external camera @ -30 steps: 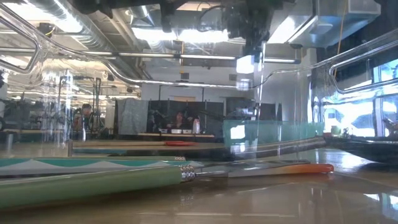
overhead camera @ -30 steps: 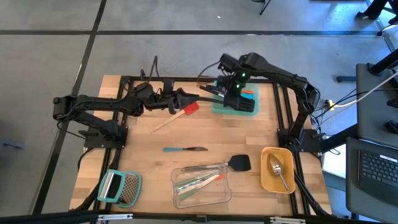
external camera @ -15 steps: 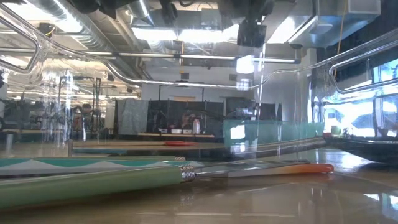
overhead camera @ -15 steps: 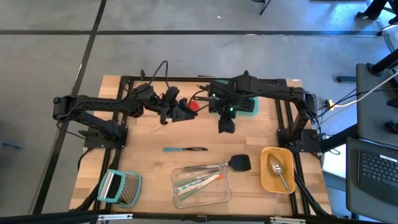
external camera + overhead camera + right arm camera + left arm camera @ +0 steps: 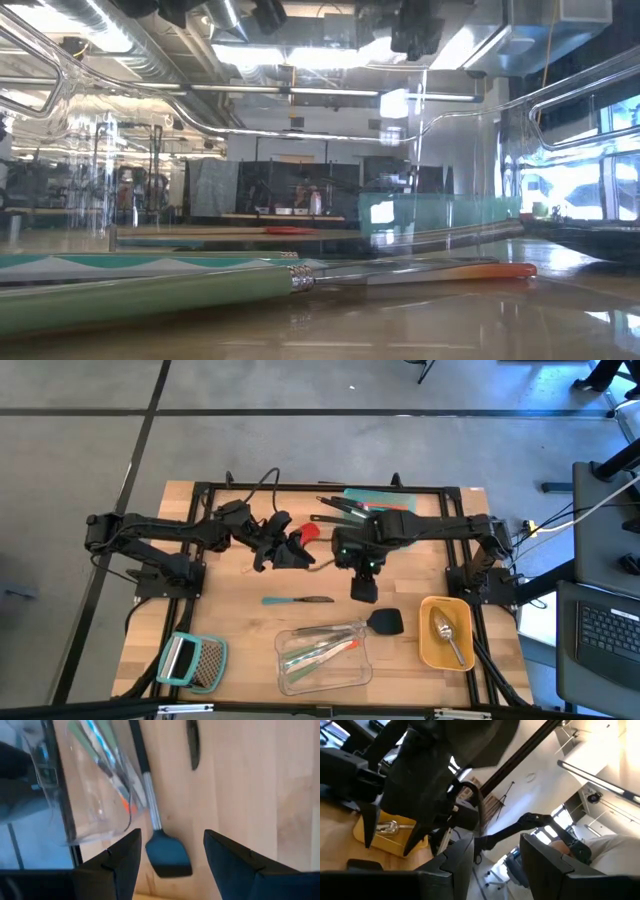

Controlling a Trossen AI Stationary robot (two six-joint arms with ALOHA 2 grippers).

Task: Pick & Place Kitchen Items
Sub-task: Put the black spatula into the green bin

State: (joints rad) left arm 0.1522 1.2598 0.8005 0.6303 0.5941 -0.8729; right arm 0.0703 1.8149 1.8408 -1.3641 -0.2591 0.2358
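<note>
- Utensils lie spread over the surface [image 5: 230, 575]: several in the clear tray [image 5: 322, 660], a black spatula [image 5: 384, 623] lying beside it, a spoon [image 5: 448, 636] in the yellow bin [image 5: 446, 632].
- Right claw [image 5: 364, 590] hovers above the spatula, fingers apart, empty.
- Left claw [image 5: 296, 550] is high up, part open and empty; the red spatula [image 5: 306, 533] lies on the surface.
- Teal knife [image 5: 297, 600] lies alone.

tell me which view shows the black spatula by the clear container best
The right wrist view: the black spatula fills it, blade and steel handle plain. The high view shows it whole but small. The low and left wrist views don't show it clearly.
</note>
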